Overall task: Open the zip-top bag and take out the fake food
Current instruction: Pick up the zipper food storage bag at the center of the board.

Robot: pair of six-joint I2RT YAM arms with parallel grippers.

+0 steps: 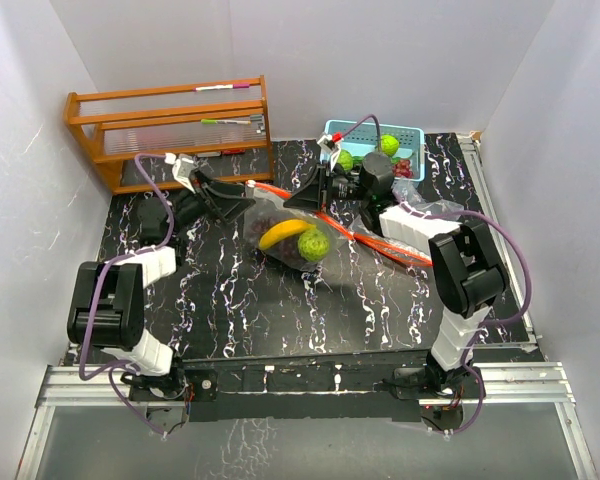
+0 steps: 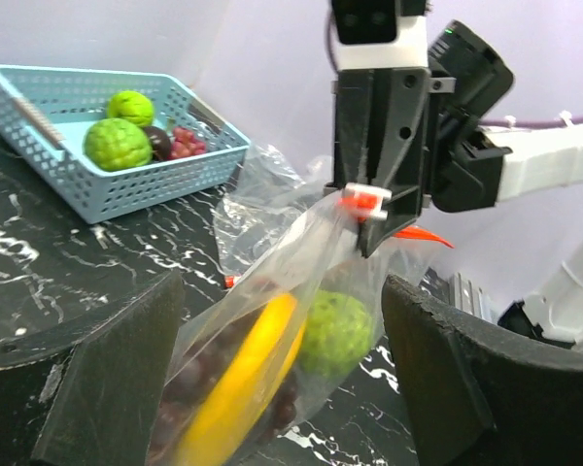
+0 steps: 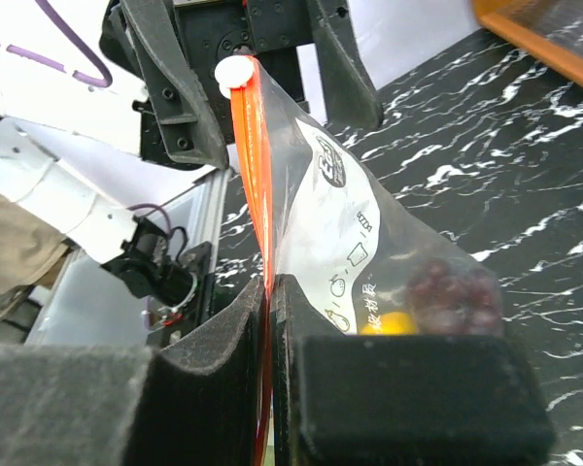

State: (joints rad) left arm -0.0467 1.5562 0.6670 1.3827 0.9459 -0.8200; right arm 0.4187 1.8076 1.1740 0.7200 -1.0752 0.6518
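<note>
The clear zip-top bag (image 1: 292,238) hangs tilted above the black table, and my right gripper (image 3: 270,287) is shut on its orange zip strip (image 3: 253,175). Inside the bag I see fake food: a yellow banana (image 2: 248,379), a bumpy green ball (image 2: 335,330) and dark purple grapes (image 3: 447,282). A white slider (image 3: 235,70) sits at the strip's far end. My left gripper (image 2: 282,286) stands open with its fingers either side of the bag, apart from it. From above, the left gripper (image 1: 230,197) is at the bag's left end and the right gripper (image 1: 302,195) is at its top.
A light-blue basket (image 1: 352,130) at the back right holds two green balls, a dark round piece and red grapes. A wooden rack (image 1: 170,125) stands at the back left. An orange strip (image 1: 390,245) runs right across the table towards crumpled clear plastic (image 1: 430,212).
</note>
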